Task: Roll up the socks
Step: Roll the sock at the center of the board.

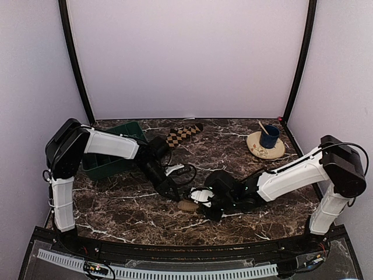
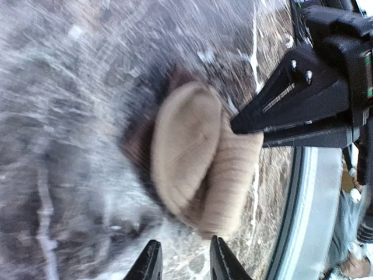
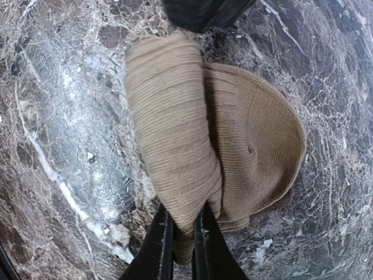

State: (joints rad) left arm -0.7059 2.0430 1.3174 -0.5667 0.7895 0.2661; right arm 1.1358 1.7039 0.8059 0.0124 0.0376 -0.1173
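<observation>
We reckon we're mid-roll on the tan sock [image 3: 198, 134], well fwd & right of the green tray [image 1: 105, 168]. R gripper [image 3: 183, 220] pinches its ribbed end tight. L gripper [image 2: 185, 246] is part open, empty, beside the roll. Next: probably tuck the end w/o unrolling, then the checkered sock [image 1: 182, 135], just right of tray.

Soft even light, faint shadows, top view sharp, left wrist view motion-blurred, tan sock [image 2: 198, 169] soft-edged, right wrist view crisp.
</observation>
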